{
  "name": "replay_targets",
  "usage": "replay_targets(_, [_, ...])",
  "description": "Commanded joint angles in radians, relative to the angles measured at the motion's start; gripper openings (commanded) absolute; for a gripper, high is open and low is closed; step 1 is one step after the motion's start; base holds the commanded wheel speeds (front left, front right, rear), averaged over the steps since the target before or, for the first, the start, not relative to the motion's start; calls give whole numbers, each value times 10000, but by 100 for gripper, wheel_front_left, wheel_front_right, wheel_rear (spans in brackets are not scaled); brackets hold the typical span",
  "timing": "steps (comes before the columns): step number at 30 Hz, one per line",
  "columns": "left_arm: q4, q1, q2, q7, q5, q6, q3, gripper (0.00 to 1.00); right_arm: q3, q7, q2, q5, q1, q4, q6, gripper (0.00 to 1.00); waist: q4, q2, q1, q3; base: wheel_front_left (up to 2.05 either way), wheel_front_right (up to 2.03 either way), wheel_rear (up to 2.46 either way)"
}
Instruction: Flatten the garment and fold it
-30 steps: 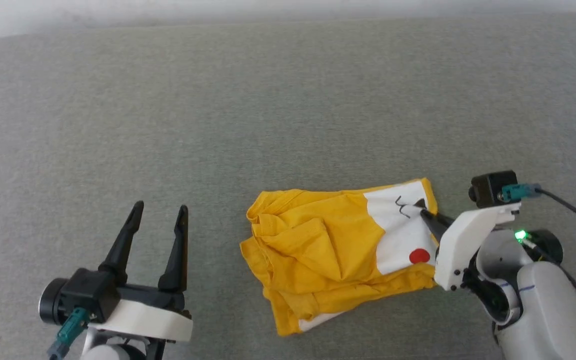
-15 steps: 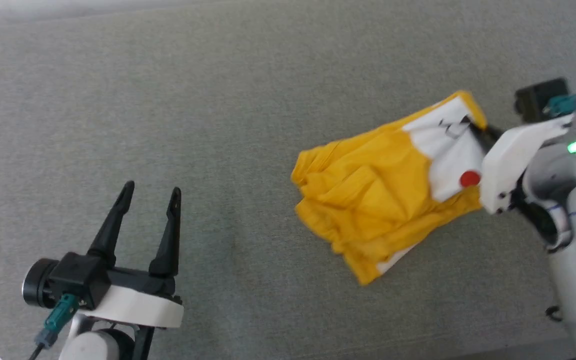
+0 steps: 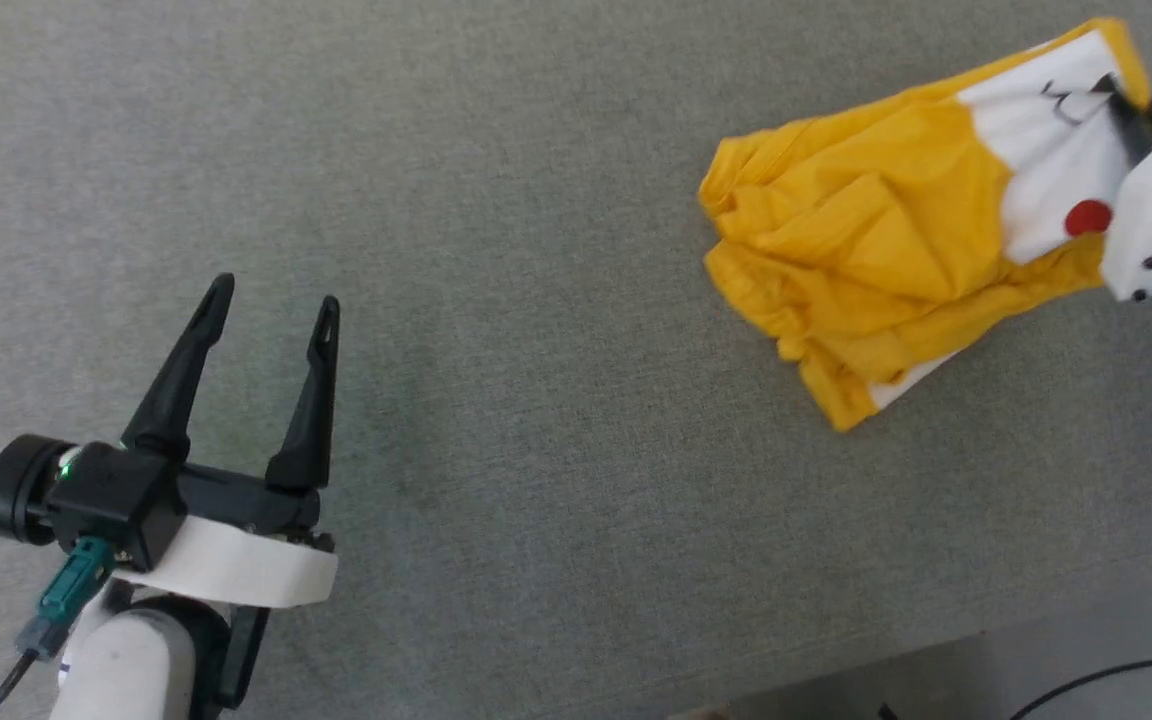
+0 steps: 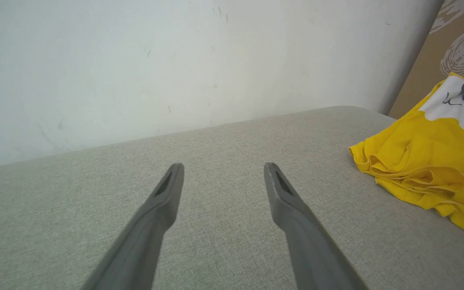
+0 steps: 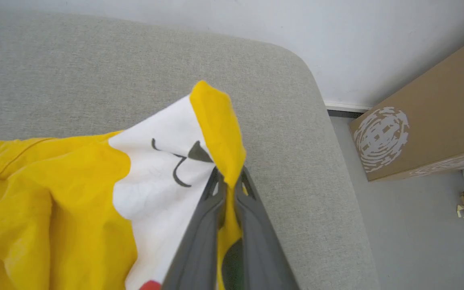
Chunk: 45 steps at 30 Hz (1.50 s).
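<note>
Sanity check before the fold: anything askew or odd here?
The garment lies bunched in a wrinkled heap, not flat; one corner is pinched in the shut right gripper. The left gripper is open, apart from it. Nothing looks spilled or damaged.

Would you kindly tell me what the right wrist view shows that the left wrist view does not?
Right wrist view: the right tool shut on a yellow edge of the garment, a red dot on its white patch, and the grey floor beside the cushion. Left wrist view: the left tool, open, over bare cushion well apart from the garment. Shared: the crumpled garment, the grey cushion, the white wall, the printed cardboard box and the right tool's dark tip.
</note>
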Motion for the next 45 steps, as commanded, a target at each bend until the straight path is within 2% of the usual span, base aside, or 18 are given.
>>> replay_targets(1, [-156, -193, 125, 80, 108, 27, 1, 100, -192, -131, -120, -140, -317, 50, -21, 0, -295, 0, -3, 532, 0, 0, 0])
replay_targets(11, [-884, -569, 467, 434, 270, 33, -4, 100, -995, -586, -667, -792, -1315, 561, -21, 0, -323, 0, -3, 1404, 0, 0, 0])
replay_targets(22, [-1223, -1109, 650, 613, 378, -6, -193, 100, -2088, -1405, -874, -2073, -1784, 1642, -21, 0, -172, 0, -3, 2093, 0, 0, 0])
replay_targets(28, [-1204, -1224, 719, 654, 352, -23, -238, 100, -2631, -1654, -691, -2514, -1885, 2177, -21, 0, -48, 0, -3, 2275, 0, 0, 0])
replay_targets(30, [-1184, -1271, 742, 654, 339, -26, -247, 100, -2771, -1751, -580, -2641, -1955, 2359, -21, 31, -10, 0, -3, 2313, 0, 0, 0])
replay_targets(31, [-1161, -1291, 753, 652, 333, -27, -250, 100, -2842, -1813, -530, -2705, -1994, 2445, -21, 58, 11, 0, -3, 2312, 0, 0, 0])
replay_targets(32, [-1136, -1313, 763, 645, 333, -20, -247, 100, -2909, -1873, -485, -2778, -2029, 2528, -21, 100, 33, 0, -3, 2302, 0, 0, 0])
replay_targets(39, [-844, -1356, 698, 462, 245, 45, -291, 100, -3016, -2212, -336, -3092, -2180, 2912, -21, 100, 109, 0, -3, 1977, 0, 0, 0])
replay_targets(45, [-456, -1232, 512, 130, 86, 168, -310, 100, -2873, -2702, -112, -2716, -1812, 2746, -21, 100, 248, 0, -3, 1405, 0, 0, 0])
